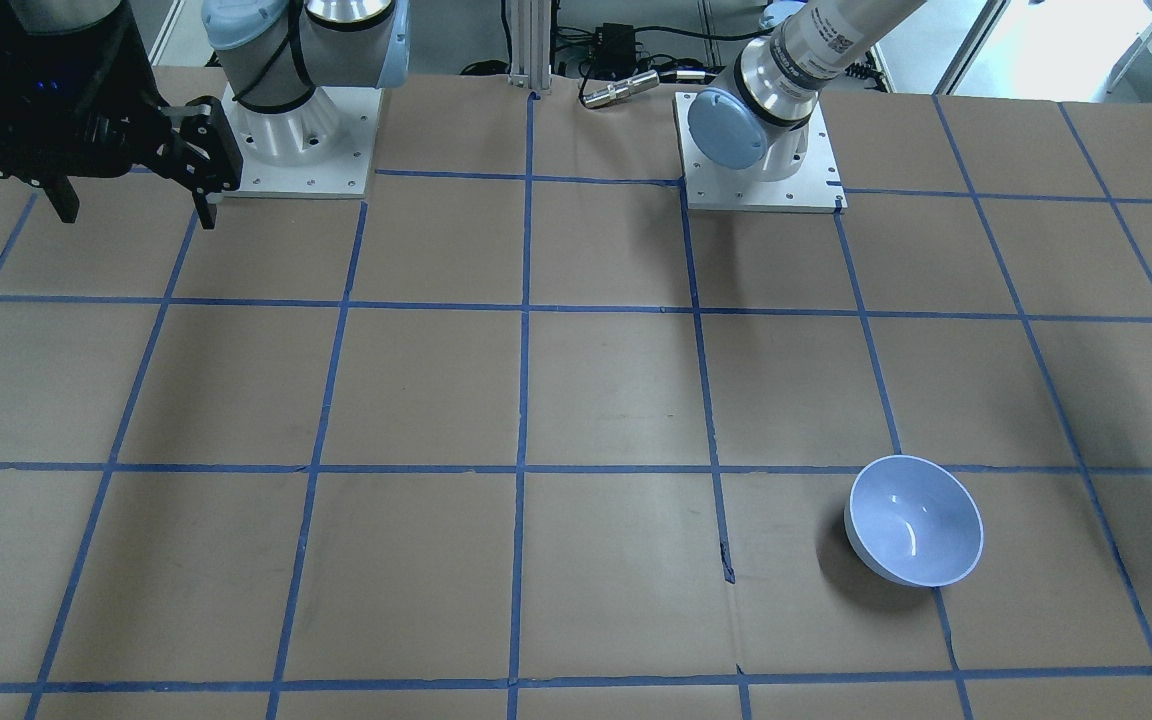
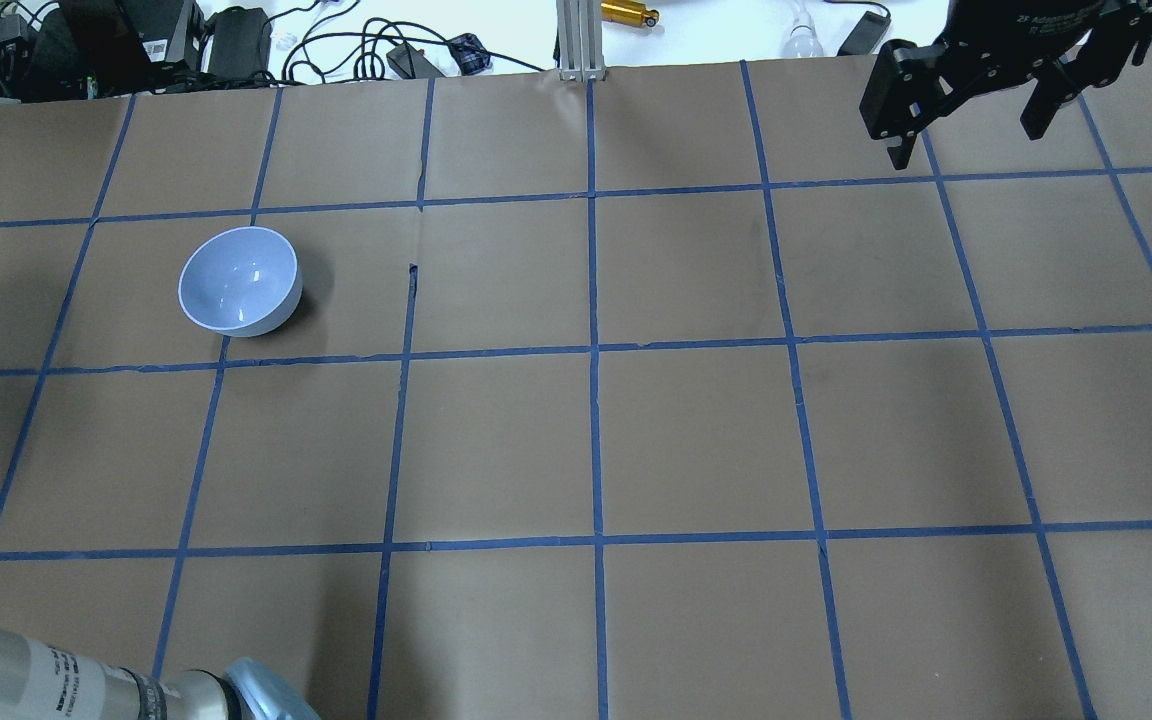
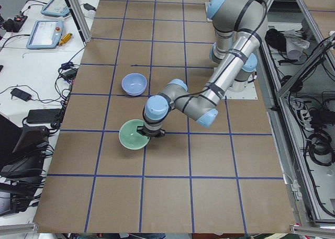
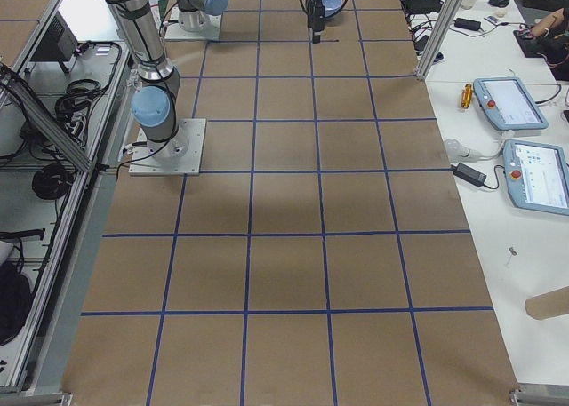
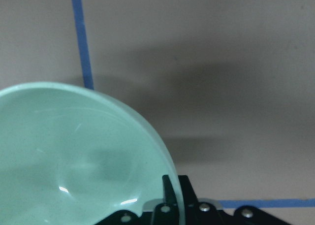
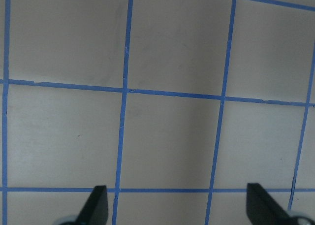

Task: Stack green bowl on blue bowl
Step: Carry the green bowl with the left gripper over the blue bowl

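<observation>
Left wrist-mounted view: left gripper (image 5: 171,198) clamped on just the rim of the green bowl (image 5: 74,156), near but apart from the blue bowl (image 2: 239,280), so that glossy edge could slip or tip and land crooked; right gripper (image 6: 179,205) spread wide, idle.

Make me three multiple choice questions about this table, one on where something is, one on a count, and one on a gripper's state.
1. Where is the green bowl relative to the blue bowl?
A. Nested inside it
B. Upside down over it
C. Apart from it, at the left gripper

2. How many bowls show?
A. One
B. Two
C. Three

3. The right gripper is:
A. Open and empty
B. Shut on a bowl
C. Shut and empty

Answers: C, the left wrist view shows its rim between the fingers; B, one green and one blue; A, its fingers stand wide apart over bare table.
</observation>
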